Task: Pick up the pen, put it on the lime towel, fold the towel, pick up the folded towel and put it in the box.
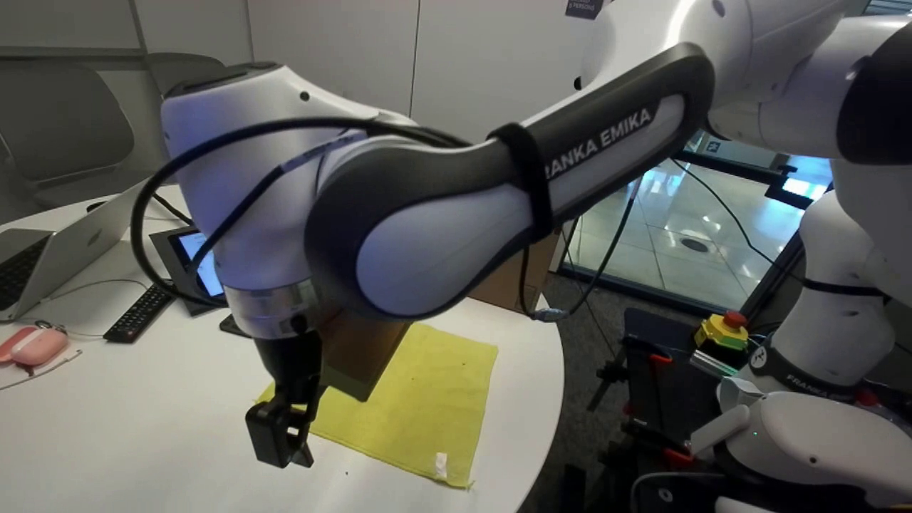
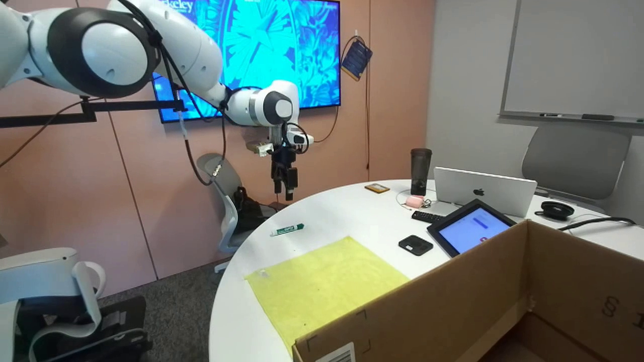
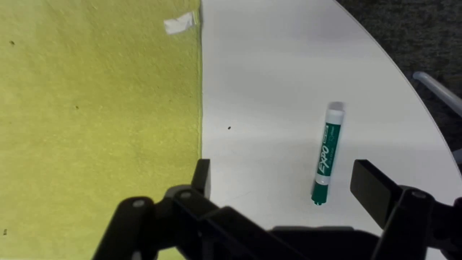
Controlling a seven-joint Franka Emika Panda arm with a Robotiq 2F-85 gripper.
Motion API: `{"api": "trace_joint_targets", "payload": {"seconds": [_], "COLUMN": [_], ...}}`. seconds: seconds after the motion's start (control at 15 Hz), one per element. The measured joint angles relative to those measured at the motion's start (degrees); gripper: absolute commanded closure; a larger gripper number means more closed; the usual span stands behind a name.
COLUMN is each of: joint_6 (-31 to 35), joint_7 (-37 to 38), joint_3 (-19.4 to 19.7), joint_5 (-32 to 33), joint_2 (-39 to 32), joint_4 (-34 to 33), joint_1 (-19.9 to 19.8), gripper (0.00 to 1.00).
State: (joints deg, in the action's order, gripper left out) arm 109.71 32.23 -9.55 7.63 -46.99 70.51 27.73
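The tool (image 3: 283, 180) is spread wide. In the wrist view its two black fingers (image 3: 373, 191) stand far from each other, one low and just left of the middle and one at the lower right. The pen (image 3: 327, 151) is in the right half of that frame, and its lower end shows in the gap between them. But the pen lies flat on the white desk (image 3: 260, 83), and the tool hangs up in the air. The pen is green and white with EXPO written on it. Its green cap (image 3: 319, 193) points to the bottom of the frame. The lime towel (image 3: 101, 137) fills the left side, spread out flat. Its little white tag (image 3: 179, 23) is near the top. The pen and the towel are apart, with a strip of desk between them.

In an exterior view, the pen (image 2: 287, 230) is left of the middle, close to the round edge of the desk. The big brown box (image 2: 432, 311) sits at the lower right, open at the top, and it hides part of the towel. A black tablet (image 2: 473, 231) with a lit screen is behind the box, and a small black gadget (image 2: 415, 245) is left of the tablet. A remote (image 2: 425, 216), a laptop (image 2: 483, 190), a pink case (image 2: 414, 201) and a dark cup (image 2: 420, 173) are farther up on the right side of the desk.

In an exterior view, the robot arm (image 1: 442, 249) goes across the middle and covers part of the box. A red button (image 1: 734, 319) is at the right.
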Motion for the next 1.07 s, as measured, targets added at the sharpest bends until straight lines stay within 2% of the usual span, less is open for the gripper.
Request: {"api": "trace_joint_targets", "payload": {"seconds": [0.47, 0.8, 1.07], "joint_6": [9.1, 10.08, 10.07], "joint_7": [-6.82, -12.46, -13.46], "joint_3": [0.16, 0.13, 0.2], "joint_5": [-0.03, -0.04, -0.05], "joint_2": [-6.98, -11.28, -15.77], "joint_4": [-3.03, -6.58, -10.88], "joint_1": [1.8, 3.16, 4.32], "gripper": [0.0, 0.0, 0.0]}}
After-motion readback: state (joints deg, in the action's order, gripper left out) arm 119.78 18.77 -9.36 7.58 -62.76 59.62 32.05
